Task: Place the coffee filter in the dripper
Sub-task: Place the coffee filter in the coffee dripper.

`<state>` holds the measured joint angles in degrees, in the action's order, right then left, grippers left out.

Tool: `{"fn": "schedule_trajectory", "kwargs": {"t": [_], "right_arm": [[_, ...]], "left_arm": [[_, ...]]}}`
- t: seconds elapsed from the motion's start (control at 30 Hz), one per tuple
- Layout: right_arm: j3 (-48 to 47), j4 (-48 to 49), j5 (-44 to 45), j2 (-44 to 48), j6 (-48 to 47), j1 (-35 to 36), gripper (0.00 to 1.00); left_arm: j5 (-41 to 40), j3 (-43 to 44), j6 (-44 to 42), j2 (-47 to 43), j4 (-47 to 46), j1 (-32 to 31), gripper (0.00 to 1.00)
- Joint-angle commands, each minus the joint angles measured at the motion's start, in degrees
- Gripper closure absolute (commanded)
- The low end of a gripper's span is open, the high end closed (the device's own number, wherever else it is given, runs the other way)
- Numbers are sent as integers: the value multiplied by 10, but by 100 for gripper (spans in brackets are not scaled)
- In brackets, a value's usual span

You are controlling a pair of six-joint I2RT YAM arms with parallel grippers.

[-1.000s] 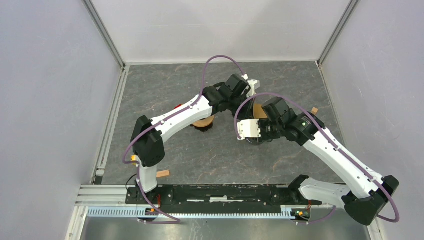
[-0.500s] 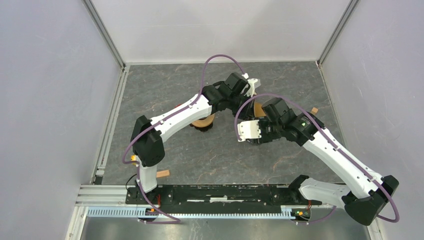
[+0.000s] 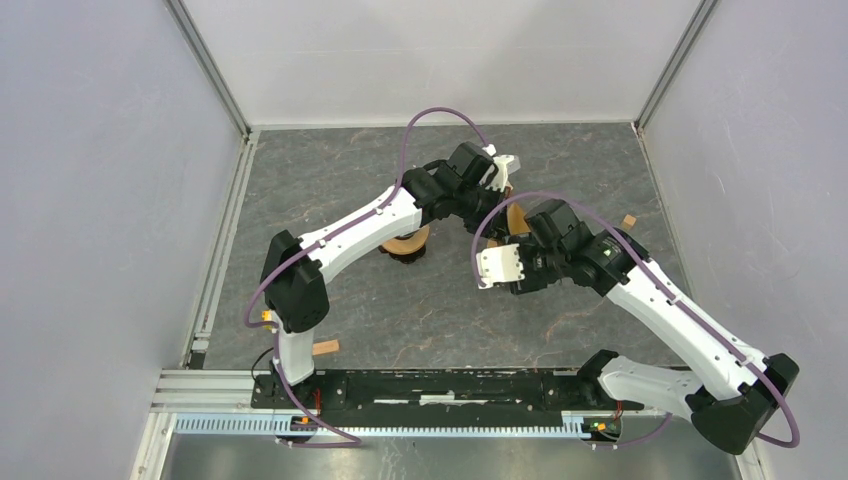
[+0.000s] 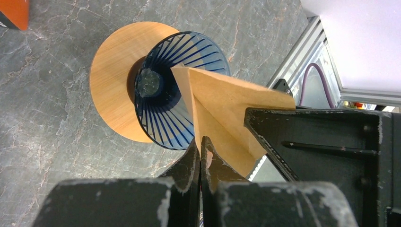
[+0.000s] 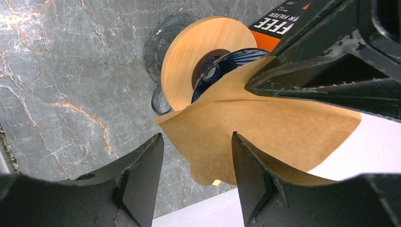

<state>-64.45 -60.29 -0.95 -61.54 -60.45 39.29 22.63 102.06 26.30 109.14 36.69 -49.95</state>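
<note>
My left gripper is shut on the edge of a brown paper coffee filter. The filter's folded tip points towards the blue ribbed dripper, which sits in a round wooden collar. My right gripper is open, and the filter spreads in front of its jaws. I cannot tell whether the right fingers touch the filter. The right wrist view shows the dripper tilted behind the filter. In the top view the filter peeks out between both wrists.
An orange filter box lies beyond the dripper. A clear glass vessel sits under the collar. The dripper's collar lies under the left forearm. Small wooden blocks lie on the grey table.
Both wrists have shifted only slightly. The right wrist has come a little nearer and lower. The left gripper still holds the filter to the right of the dripper.
</note>
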Motion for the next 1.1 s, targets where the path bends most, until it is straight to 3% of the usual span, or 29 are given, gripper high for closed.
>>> {"fn": "schedule_trajectory", "kwargs": {"t": [0.0, 0.63, 1.07], "right_arm": [[10, 26, 3, 6, -13, 2, 39], [33, 29, -40, -17, -2, 2, 36], [80, 101, -17, -29, 13, 2, 36]], "left_arm": [[15, 18, 17, -10, -15, 1, 98], [-1, 23, 30, 8, -7, 2, 98], [-3, 9, 24, 25, -9, 2, 98]]}}
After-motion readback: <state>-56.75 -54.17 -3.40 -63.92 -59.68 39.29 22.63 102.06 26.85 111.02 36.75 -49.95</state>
